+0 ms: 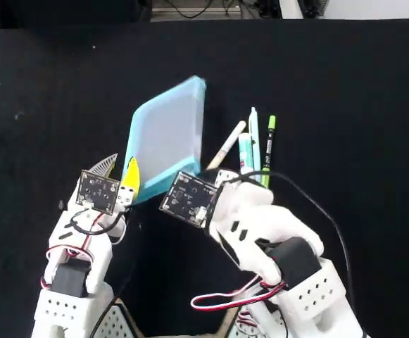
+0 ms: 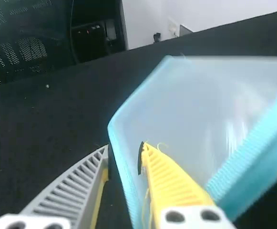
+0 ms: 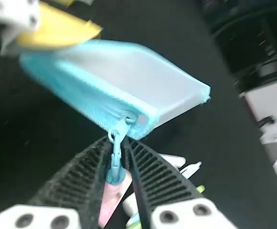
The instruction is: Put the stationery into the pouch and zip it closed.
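My left gripper (image 2: 124, 149) is part open around one corner of the light blue pouch (image 1: 169, 134), with the yellow finger (image 2: 169, 181) on its flat face and the grey finger (image 2: 74, 188) on the outer side, and my right gripper holds the pouch tilted above the black table (image 1: 345, 84). My right gripper (image 3: 117, 142) is pinched tight on the blue zipper pull (image 3: 113, 167), which hangs from the end of the pouch's zip. The pens (image 1: 255, 144) lie bunched together on the table just beside the pouch, outside it.
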Controlling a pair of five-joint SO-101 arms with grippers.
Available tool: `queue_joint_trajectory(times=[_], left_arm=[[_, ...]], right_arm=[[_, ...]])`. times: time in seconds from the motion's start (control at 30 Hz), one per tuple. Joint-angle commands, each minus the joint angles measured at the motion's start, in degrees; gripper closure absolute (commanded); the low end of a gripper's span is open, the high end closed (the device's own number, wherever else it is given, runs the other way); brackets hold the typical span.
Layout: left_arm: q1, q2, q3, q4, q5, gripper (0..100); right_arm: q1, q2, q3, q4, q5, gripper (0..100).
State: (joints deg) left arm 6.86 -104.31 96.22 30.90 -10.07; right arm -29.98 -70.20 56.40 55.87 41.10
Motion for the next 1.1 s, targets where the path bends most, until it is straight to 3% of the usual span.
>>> queue_joint_trajectory(times=[0.0, 0.17, 0.33, 0.47, 0.9, 1.07], left_arm=[[1.63, 0.44, 1.10, 0.26, -0.44, 87], [4.09, 0.44, 1.10, 0.35, -0.35, 87], [6.37, 0.44, 1.10, 0.35, -0.26, 87], [6.37, 0.35, 1.10, 0.00, 3.96, 87], [-1.54, 0.00, 0.75, 0.53, 4.31, 87], [-2.15, 0.00, -6.81, 11.16, -1.41, 87]], right_arm=[[-0.53, -1.19, -3.12, -7.47, -4.66, 98.8], [-1.41, -0.66, -1.54, -16.09, -12.40, 98.8], [-7.12, -0.66, 6.46, -25.05, -11.78, 98.8], [-8.88, -1.10, 11.21, -30.07, -11.43, 98.8], [-8.62, -0.75, 14.90, -30.68, -11.43, 98.8], [-8.97, -0.75, 14.99, -30.68, -11.78, 98.8]])
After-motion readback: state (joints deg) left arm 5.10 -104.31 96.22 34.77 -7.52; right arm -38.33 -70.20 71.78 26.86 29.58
